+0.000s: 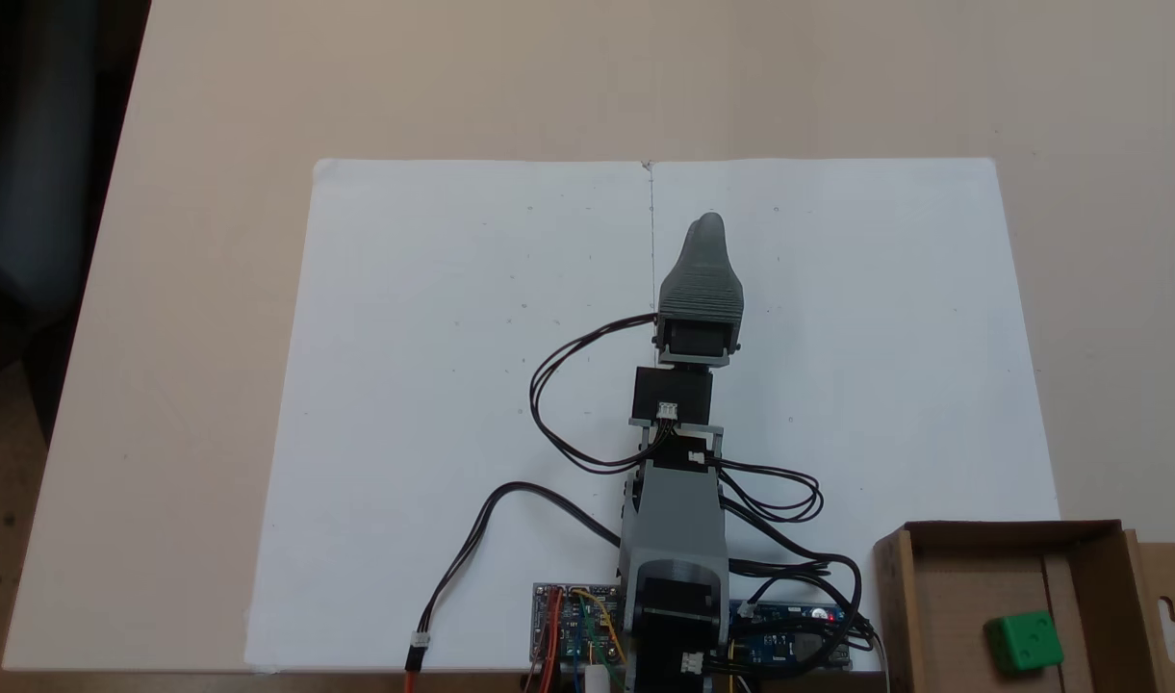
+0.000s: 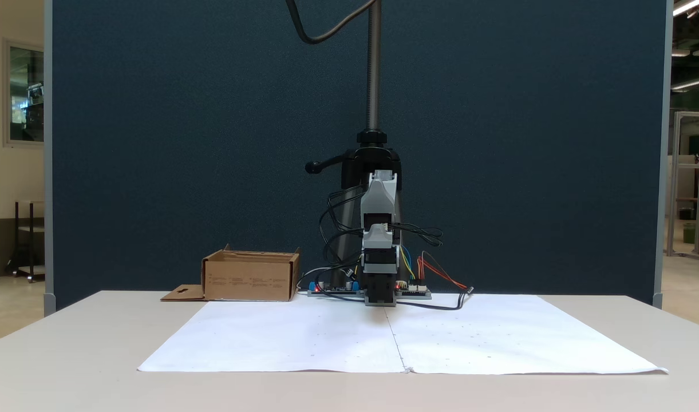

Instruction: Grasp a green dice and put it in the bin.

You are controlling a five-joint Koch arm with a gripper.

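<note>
Gripper (image 1: 707,223) state cannot be told — its grey jaws overlap above white paper (image 1: 452,385). Small bright green plastic dice (image 1: 1023,641) lies inside the shallow brown cardboard bin (image 1: 1010,531) — on its floor, well apart from the gripper.

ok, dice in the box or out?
In. The green dice sits on the floor of the cardboard box, near its right wall in the top-down fixed view.

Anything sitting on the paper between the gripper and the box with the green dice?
No. In the top-down fixed view, bare white paper runs from the gripper to the bin, where the green dice lies.
</note>
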